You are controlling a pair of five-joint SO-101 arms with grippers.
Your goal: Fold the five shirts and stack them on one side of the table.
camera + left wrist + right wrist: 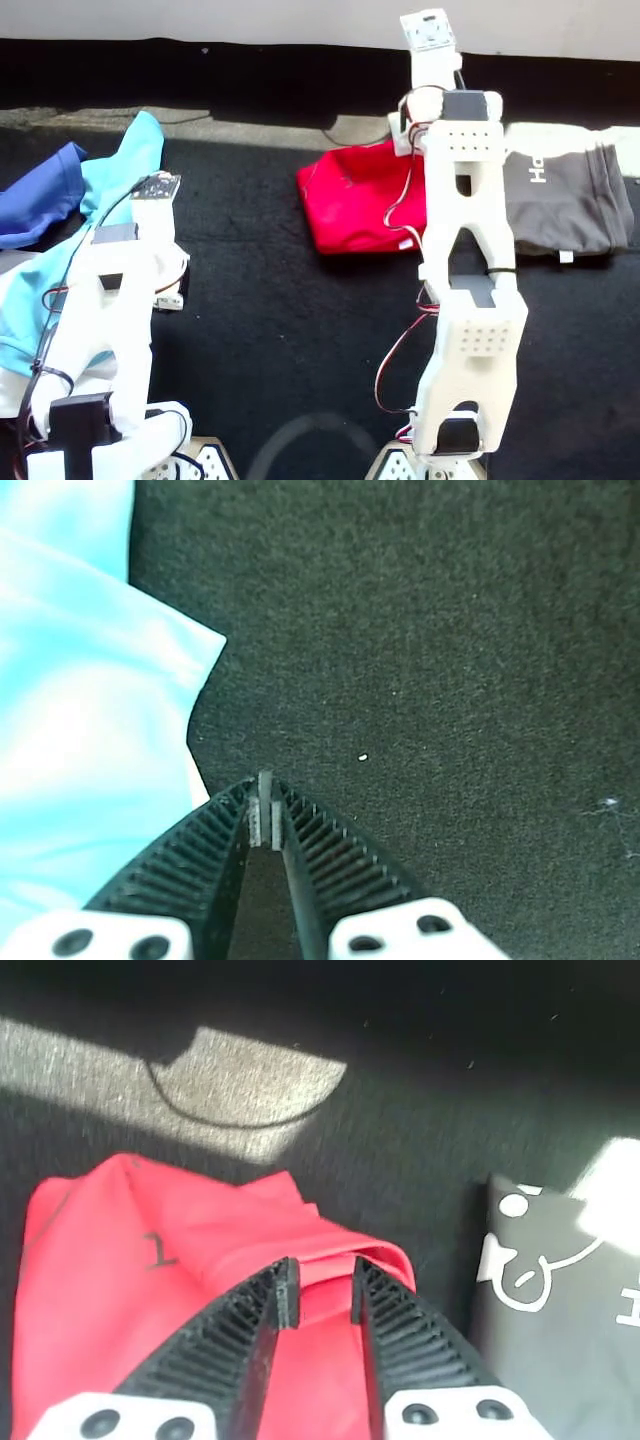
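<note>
Shirts lie spread over the black worktop [270, 330] while your two arms stand over it. In the high view the folded red shirt [355, 205] sits upper centre, and the grey shirt [565, 195], with white print, lies folded just beside it at upper right. Your right arm rises across the gap between them and hides the edges where they would meet, but the right wrist view shows that they do not touch.

The right gripper [320, 1295] is only narrowly parted above the red shirt [150, 1290] at a raised fold near its corner. Red cloth shows in the slit between the jaws. Whether the pads actually press on it is hard to make out. The grey shirt [560, 1300] lies near, cut off by the frame edge.

At the left of the high view an unfolded light blue shirt [120, 170] runs down under your left arm, partly hidden by it. A dark blue shirt [40, 195] is bunched at the upper left, cut off by the frame.

The left gripper [265, 815] is closed, tips together with nothing between them, above bare worktop just beside the edge of the light blue shirt [80, 730].

A pale strip [560, 133] lies along the grey shirt's upper edge. You cannot tell whether it is cloth or sunlight.
</note>
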